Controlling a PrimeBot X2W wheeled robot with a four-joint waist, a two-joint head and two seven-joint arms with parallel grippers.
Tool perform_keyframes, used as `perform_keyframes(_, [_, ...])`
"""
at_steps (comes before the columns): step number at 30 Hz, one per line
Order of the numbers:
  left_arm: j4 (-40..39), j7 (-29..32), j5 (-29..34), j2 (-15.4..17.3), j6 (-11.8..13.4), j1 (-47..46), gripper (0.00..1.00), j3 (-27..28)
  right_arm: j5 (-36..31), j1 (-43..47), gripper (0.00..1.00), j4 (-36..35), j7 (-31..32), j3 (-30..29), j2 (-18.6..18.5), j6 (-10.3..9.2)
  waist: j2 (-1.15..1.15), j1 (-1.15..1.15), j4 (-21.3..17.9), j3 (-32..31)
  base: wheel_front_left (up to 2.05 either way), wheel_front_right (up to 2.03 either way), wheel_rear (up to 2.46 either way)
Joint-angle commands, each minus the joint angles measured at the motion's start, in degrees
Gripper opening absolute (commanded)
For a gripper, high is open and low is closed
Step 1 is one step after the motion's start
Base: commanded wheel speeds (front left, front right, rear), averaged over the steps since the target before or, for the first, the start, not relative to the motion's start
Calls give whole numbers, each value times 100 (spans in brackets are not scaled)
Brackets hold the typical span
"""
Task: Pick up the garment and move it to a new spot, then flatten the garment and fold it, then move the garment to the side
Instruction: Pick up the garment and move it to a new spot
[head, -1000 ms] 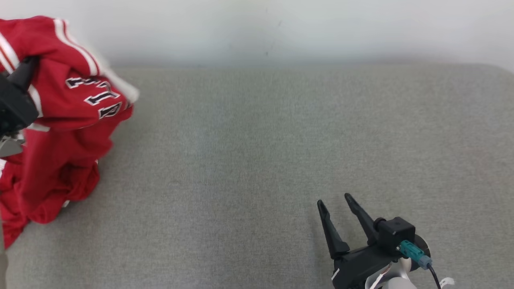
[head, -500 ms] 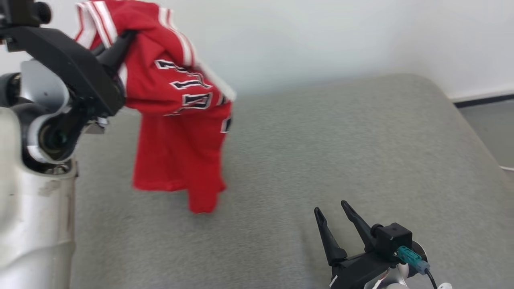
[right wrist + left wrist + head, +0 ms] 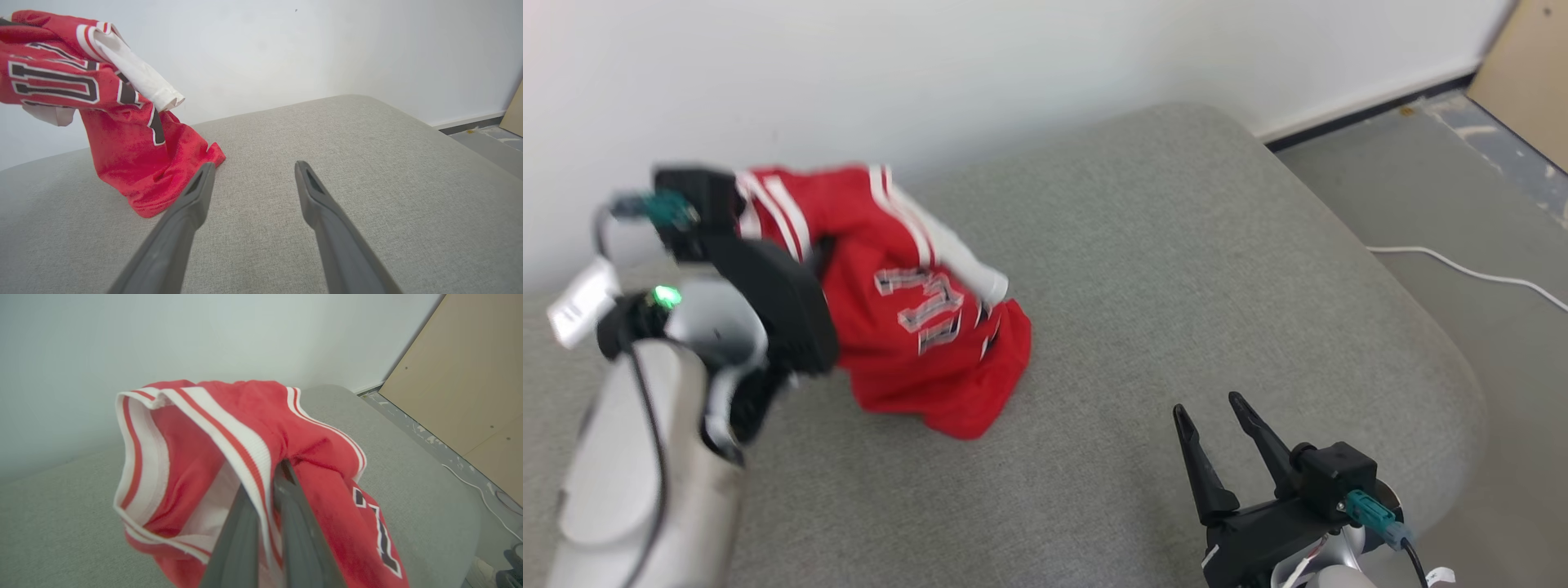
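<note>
Left arm (image 3: 645, 457): pale forearm rising from lower left, wrist angled forward.
Left gripper (image 3: 264, 479): fingers pinched together on garment (image 3: 915, 327).
Right gripper (image 3: 1205, 403): lower right, fingers spread, empty.

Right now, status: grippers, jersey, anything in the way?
Left gripper shut on red jersey, top lifted, lower end on grey cushion. Right gripper open, apart. White cable on floor beyond cushion.

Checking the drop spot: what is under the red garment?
The red garment rests by its lower folds on the grey cushion, its upper edge pinched in the left gripper. Whatever lies beneath the bunched cloth is covered.
</note>
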Motion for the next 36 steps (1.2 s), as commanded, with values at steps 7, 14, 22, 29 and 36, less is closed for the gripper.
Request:
perform_keyframes(7, [1109, -1303, 521, -405, -1, 766, 100, -505, -51, -28, 100, -54, -44, -178, -3, -12, 0, 0, -43, 339, 0, 0, 0])
perform_keyframes(14, [1287, -2931, 646, -787, 71, 1070, 100, -566, -207, 106, 100, -106, 10, -525, -6, -12, 0, 0, 408, 167, 0, 0, 0])
perform_keyframes(22, [683, -4337, 670, -839, 265, 1918, 100, -358, -404, 431, 100, -302, 153, -1057, -4, -12, 0, 0, 914, -181, 0, 0, 0])
perform_keyframes(29, [-544, -4467, 1000, -709, 343, 3018, 100, 319, -635, 662, 100, -642, 214, -1223, -6, -12, 0, 0, 1275, -321, 0, 0, 0])
perform_keyframes(36, [-1118, -4467, 1388, -788, 204, 3767, 100, 889, -840, 706, 100, -796, 303, -1226, -12, -12, 0, 0, 1571, -438, 0, 0, 0])
